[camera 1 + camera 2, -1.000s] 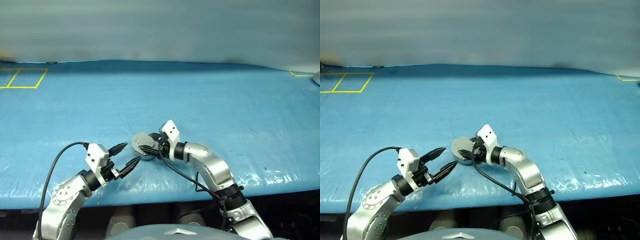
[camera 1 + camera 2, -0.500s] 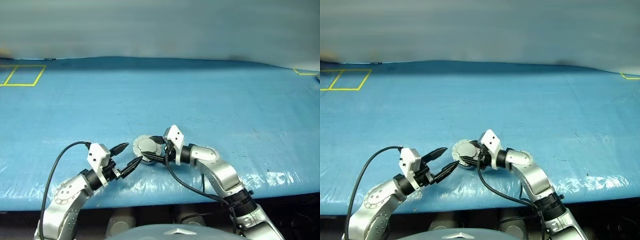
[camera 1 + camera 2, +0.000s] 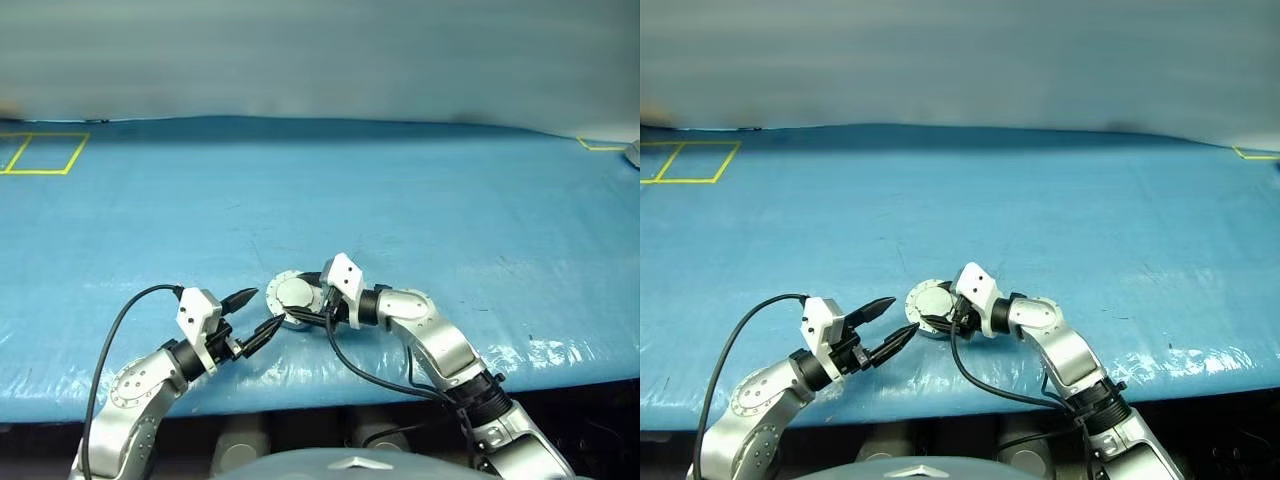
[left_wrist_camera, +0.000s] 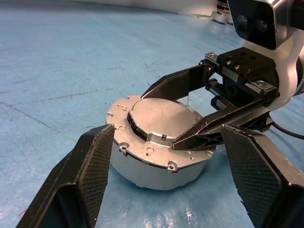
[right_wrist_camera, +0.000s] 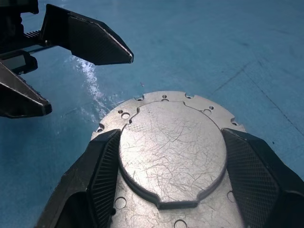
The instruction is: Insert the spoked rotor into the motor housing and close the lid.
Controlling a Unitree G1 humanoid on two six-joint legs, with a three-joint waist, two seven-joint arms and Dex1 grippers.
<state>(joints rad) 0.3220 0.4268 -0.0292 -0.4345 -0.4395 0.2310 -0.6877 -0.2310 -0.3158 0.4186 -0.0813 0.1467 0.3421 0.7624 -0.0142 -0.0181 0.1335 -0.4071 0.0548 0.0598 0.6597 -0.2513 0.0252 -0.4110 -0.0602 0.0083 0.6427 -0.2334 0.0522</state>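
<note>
Right wrist view shows the lid (image 5: 172,152) closed flat on the motor housing (image 4: 156,168): a scratched, plain grey metal disc with a raised centre and a flange ringed by small holes. The right gripper (image 5: 171,171) straddles that raised centre, its textured black fingers (image 5: 102,171) against both sides. The housing sits on the glossy blue table cover (image 3: 420,200). The left gripper (image 3: 255,315) hovers just beside it, fingers spread and empty.
</note>
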